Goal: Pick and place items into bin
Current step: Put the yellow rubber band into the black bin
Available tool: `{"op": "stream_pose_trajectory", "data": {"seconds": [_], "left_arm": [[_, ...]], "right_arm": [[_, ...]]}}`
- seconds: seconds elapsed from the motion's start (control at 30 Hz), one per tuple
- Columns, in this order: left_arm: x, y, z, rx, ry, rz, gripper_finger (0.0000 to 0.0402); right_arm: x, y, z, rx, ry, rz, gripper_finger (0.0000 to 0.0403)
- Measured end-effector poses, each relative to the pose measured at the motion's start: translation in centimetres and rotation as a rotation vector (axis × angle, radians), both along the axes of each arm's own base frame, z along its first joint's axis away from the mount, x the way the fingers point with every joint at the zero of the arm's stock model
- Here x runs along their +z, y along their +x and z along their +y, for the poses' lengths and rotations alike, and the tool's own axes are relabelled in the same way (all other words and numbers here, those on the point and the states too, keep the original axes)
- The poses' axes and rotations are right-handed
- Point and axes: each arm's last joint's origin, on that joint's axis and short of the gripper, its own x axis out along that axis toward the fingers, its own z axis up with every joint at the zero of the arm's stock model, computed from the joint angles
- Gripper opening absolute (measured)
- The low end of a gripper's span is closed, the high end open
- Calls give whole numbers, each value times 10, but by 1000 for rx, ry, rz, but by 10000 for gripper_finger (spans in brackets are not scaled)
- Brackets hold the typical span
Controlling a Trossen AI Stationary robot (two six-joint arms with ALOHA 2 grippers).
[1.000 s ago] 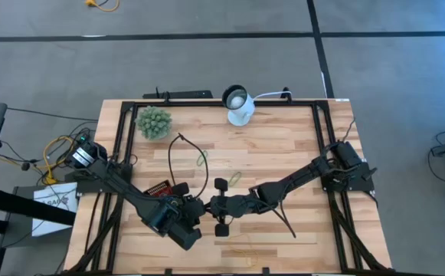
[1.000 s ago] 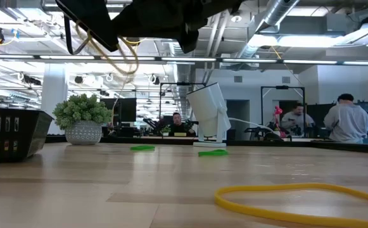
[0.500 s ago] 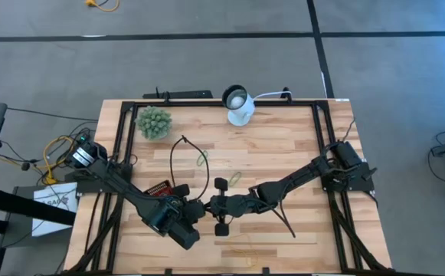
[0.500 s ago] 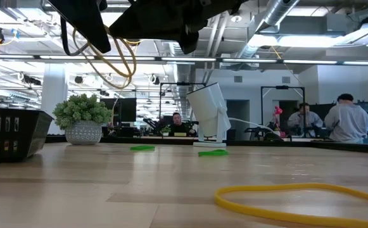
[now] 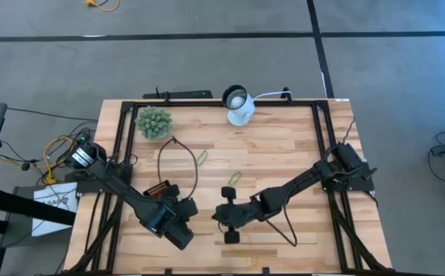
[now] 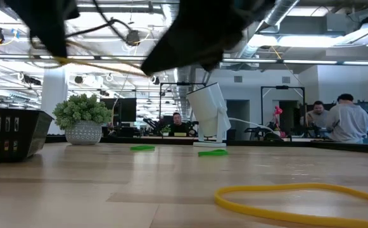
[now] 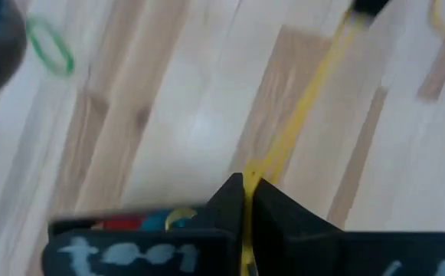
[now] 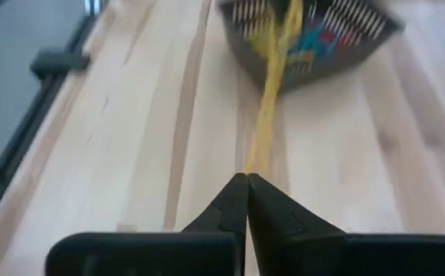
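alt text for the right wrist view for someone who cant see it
The right gripper, fingers shut, pinches one end of a yellow band stretched taut across the wooden table toward the black bin. The band runs up to the bin, which holds red, blue and yellow pieces; the far end is blurred.
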Motion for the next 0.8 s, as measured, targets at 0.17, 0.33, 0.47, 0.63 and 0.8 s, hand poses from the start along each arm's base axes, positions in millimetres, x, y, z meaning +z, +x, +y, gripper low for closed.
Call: {"op": "stream_pose_trajectory", "data": {"seconds": [0.17,0.33,0.47,0.63,0.8], "left_arm": [[-1,-21,-4,106,12,103,0],[0,-40,-15,200,31,114,0],[0,-48,-27,213,9,80,0],[0,-54,-32,243,24,21,0],[1,-57,-31,221,70,16,0]], "right_arm": [[-5,-10,9,-20,-11,62,35],[-5,-11,12,-34,-30,54,72],[-5,-10,8,-93,-37,39,91],[-5,-8,4,-108,-31,41,95],[-5,-9,5,-102,-30,43,95]]}}
